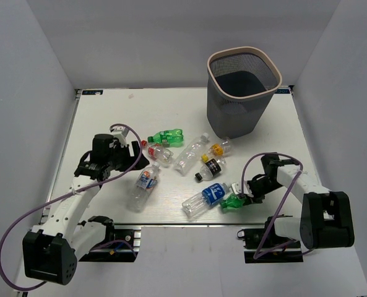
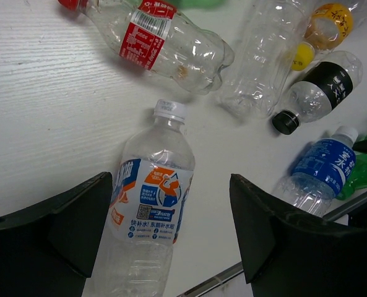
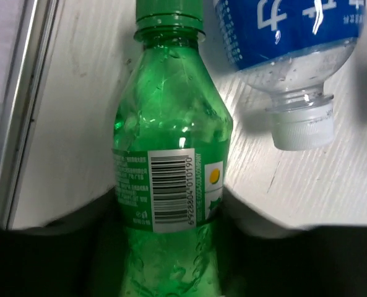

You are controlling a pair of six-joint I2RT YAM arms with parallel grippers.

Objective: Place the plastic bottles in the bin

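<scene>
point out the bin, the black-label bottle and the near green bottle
bin (image 1: 233, 114): top external, mesh wall
black-label bottle (image 2: 332, 83): left wrist, its label
near green bottle (image 3: 168, 120): right wrist, shoulder above label

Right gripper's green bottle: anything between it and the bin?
Nothing visible directly. The green bottle lies at the near edge between the right gripper fingers, and the table toward the bin looks bare. The black-labelled bottle and yellow-labelled bottle lie just left of that line. The bin's tall wall likely needs a lift.
</scene>
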